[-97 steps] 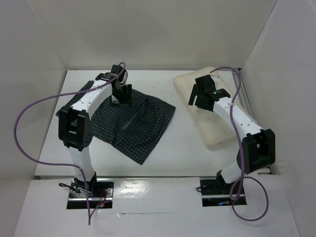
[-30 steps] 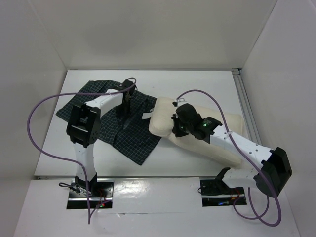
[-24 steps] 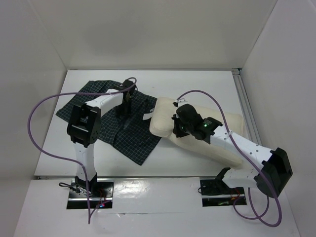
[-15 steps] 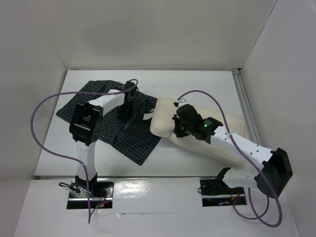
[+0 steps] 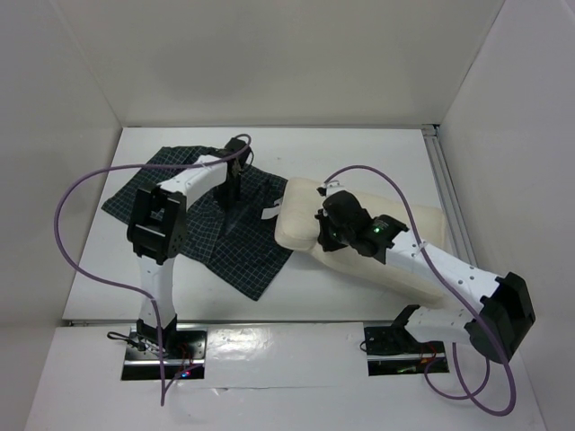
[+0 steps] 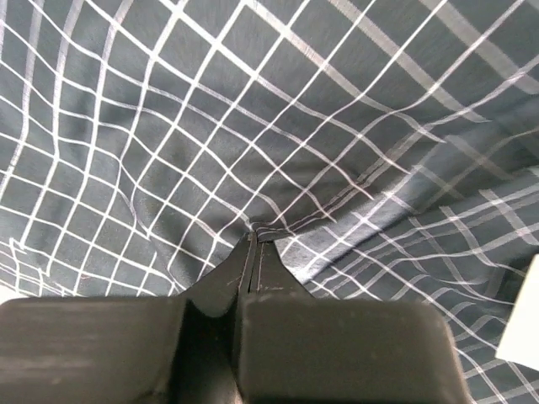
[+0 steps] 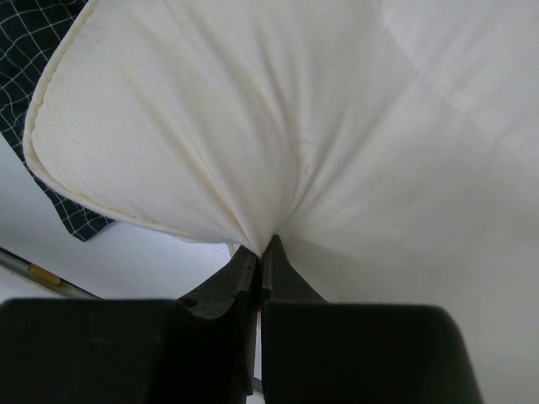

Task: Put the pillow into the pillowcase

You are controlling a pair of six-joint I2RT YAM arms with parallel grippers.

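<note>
— Cream pillow (image 5: 294,220) stretches in from the right edge, right gripper (image 7: 264,249) pinching it; left gripper (image 6: 255,239) nips the pillowcase (image 5: 256,256), far-left.
— Risk, I'd say: both layers pinched, so no mouth opens.

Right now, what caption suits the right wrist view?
Right gripper pinching a fold of the cream pillow overlapping the checked pillowcase.

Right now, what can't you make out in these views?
- Mouth of the pillowcase: top view, left arm overlaps it; left wrist view is all close-up fabric.
- Layers pinched by the left gripper: hidden in folds, left wrist view.
- Near side of the pillow: top view, under the right arm.
- White scrap beside the pillow: top view, too small to identify.
</note>
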